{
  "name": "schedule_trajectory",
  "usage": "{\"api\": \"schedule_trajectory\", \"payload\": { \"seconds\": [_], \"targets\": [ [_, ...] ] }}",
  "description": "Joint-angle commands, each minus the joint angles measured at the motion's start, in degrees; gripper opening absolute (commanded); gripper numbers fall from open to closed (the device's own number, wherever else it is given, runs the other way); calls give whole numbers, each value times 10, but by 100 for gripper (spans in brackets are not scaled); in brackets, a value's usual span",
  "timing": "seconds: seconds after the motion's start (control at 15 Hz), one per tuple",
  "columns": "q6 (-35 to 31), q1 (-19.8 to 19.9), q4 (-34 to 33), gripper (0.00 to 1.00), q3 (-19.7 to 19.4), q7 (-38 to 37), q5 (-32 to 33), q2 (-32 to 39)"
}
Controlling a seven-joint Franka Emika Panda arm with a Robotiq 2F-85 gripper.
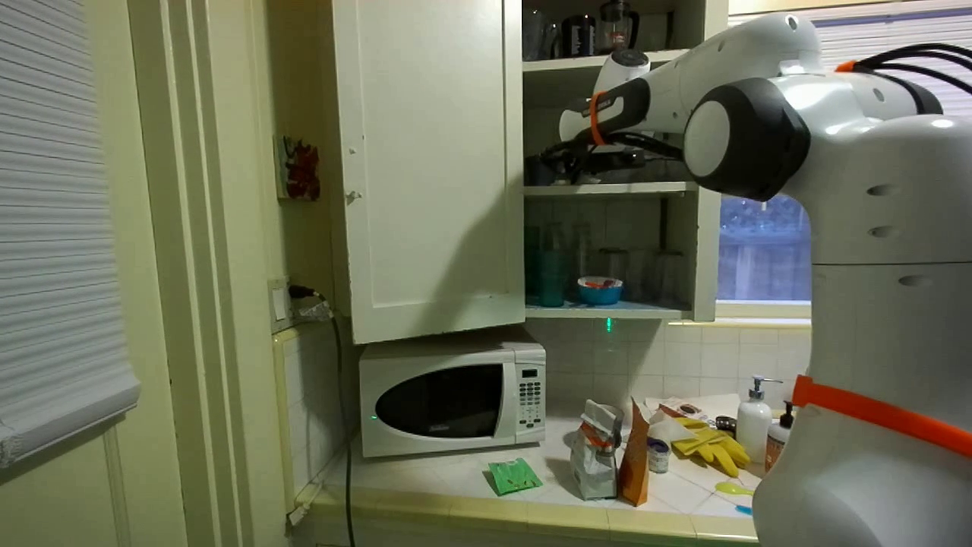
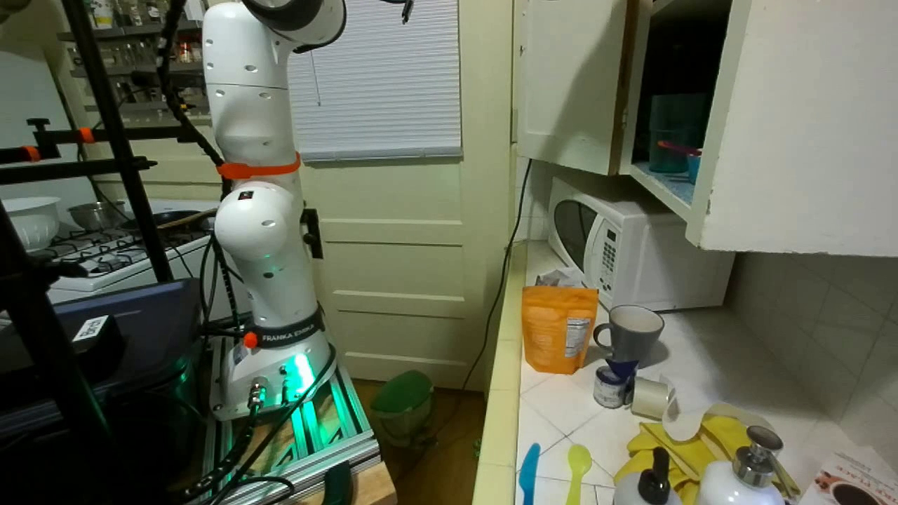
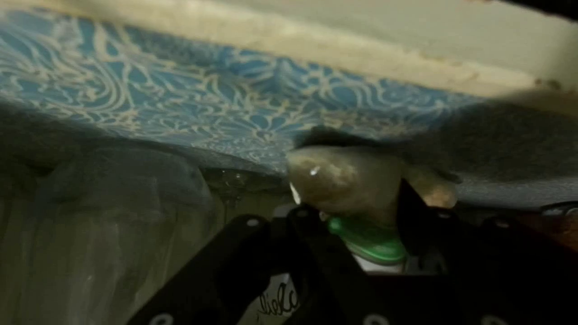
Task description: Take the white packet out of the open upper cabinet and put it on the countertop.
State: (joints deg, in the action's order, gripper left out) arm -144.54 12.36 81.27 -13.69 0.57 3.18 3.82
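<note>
The upper cabinet point(image 1: 433, 152) stands open; its door shows in both exterior views point(image 2: 575, 77). My gripper point(image 1: 573, 163) is inside it at the middle shelf point(image 1: 607, 190). In the wrist view, which looks upside down, a pale shiny item that seems to be the white packet point(image 3: 338, 180) lies between the gripper's fingers point(image 3: 354, 203), close to the blue-patterned shelf liner point(image 3: 180, 85). The fingers stand apart; whether they press on it I cannot tell. The packet cannot be made out in the exterior views. The countertop point(image 1: 425, 479) lies below and also shows here point(image 2: 554, 414).
Glassware point(image 3: 131, 180) and a green-lidded container point(image 3: 375, 243) are close to the fingers. Glasses and a blue bowl point(image 1: 600, 292) fill the lower shelf. The countertop holds a microwave point(image 1: 456, 403), green packet point(image 1: 514, 476), silvery bag point(image 1: 596, 463), orange pouch point(image 2: 558, 330) and yellow gloves point(image 1: 710, 444).
</note>
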Motion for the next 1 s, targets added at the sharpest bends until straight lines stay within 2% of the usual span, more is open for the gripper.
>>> {"api": "schedule_trajectory", "payload": {
  "seconds": [0.0,0.13,0.2,0.4,0.6,0.73,0.93],
  "targets": [
    [-10,-4,21,13,6,35,2,-24],
    [-10,-9,37,2,12,47,2,-48],
    [-12,-12,51,5,15,51,6,-67],
    [-14,-18,101,4,25,63,17,-132],
    [10,-6,158,5,39,48,80,-210],
    [44,0,192,5,43,48,103,-259],
    [124,-20,256,5,45,66,74,-334]
  ]
}}
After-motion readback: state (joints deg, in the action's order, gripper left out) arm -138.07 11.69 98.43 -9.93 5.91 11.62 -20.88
